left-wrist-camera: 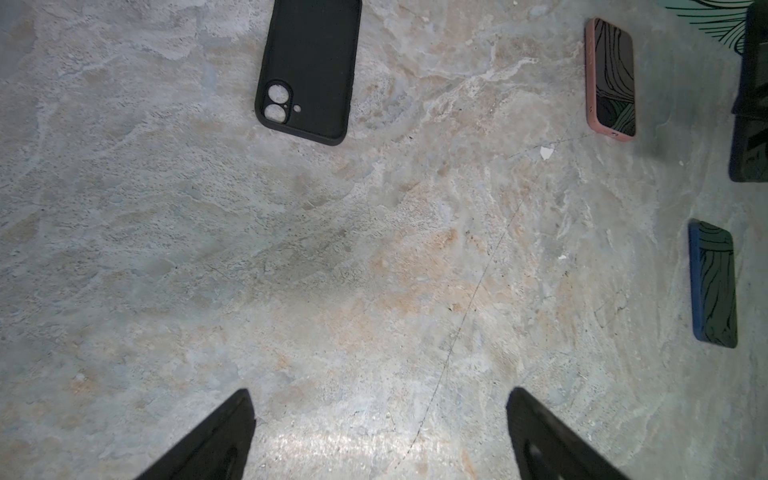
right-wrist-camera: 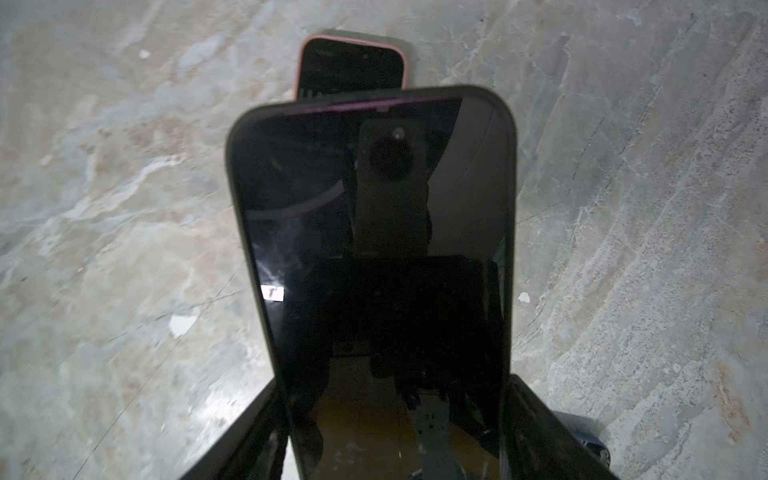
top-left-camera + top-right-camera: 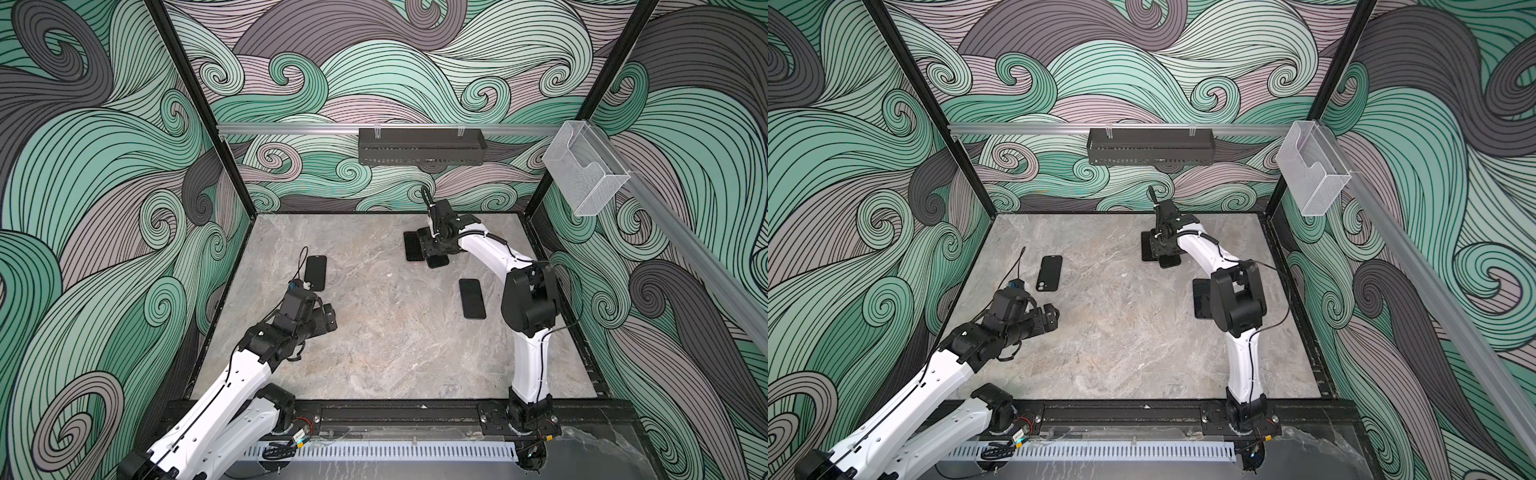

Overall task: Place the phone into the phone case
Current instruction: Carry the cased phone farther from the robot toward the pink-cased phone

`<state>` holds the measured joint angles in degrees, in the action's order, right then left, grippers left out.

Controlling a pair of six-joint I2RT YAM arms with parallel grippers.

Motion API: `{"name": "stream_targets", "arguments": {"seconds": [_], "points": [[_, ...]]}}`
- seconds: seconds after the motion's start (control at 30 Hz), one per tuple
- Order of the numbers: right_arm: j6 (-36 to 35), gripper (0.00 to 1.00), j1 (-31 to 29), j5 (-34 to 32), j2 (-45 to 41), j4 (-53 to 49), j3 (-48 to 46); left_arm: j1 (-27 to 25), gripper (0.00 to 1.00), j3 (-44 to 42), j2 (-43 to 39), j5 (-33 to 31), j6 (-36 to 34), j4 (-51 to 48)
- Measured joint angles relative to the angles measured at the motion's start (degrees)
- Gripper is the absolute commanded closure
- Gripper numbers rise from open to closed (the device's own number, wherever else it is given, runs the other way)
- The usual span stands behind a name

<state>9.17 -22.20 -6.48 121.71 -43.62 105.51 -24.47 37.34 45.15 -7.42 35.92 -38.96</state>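
**Top views.** In both top views my left gripper (image 3: pixel 328 320) hangs over the table (image 3: pixel 374 353), jaws wide apart and holding nothing. The empty black case (image 3: pixel 316 273) lies flat just ahead of it, with the camera cut-out at the end nearest the gripper. My right gripper (image 3: pixel 432 249) reaches to the far side and is clamped on the phone (image 3: pixel 438 262), whose end juts out from under it. A pink phone (image 3: pixel 411 246) lies beside that gripper, partly beneath it. A blue phone (image 3: pixel 472 298) lies back toward my right arm's base, apart from the others.

**Left wrist view.** My fingers (image 1: pixel 224 432) stand spread, with bare table between them. The case (image 1: pixel 309 70) lies well ahead of the fingertips, untouched. The pink phone (image 1: pixel 611 79) and blue phone (image 1: pixel 712 286) lie off toward my right arm.

**Right wrist view.** The phone (image 2: pixel 374 249) sits between the fingers (image 2: pixel 540 432) of my right gripper (image 2: pixel 395 382), held by its long edges. Its dark screen faces the camera. Its far end overlaps the pink phone (image 2: pixel 351 66) beyond the fingertips; I cannot tell whether they touch.
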Motion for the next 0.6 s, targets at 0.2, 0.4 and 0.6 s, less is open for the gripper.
{"name": "stream_targets", "arguments": {"seconds": [0.2, 0.4, 0.6], "points": [[1.9, 0.93, 2.0, -0.7, 7.8, -0.7, 7.6, 0.0, 0.04, 1.1, 0.0, 0.9, -0.7, -0.9], [3.5, 0.92, 3.8, -0.6, 14.0, -1.7, 14.6, 0.0, 0.04, 1.3, 0.0, 1.3, -0.9, -1.3], [4.4, 0.91, 5.0, -0.6, 18.7, -2.9, 19.8, 0.0, 0.04, 1.3, 0.0, 1.5, -1.0, -1.4]]}}
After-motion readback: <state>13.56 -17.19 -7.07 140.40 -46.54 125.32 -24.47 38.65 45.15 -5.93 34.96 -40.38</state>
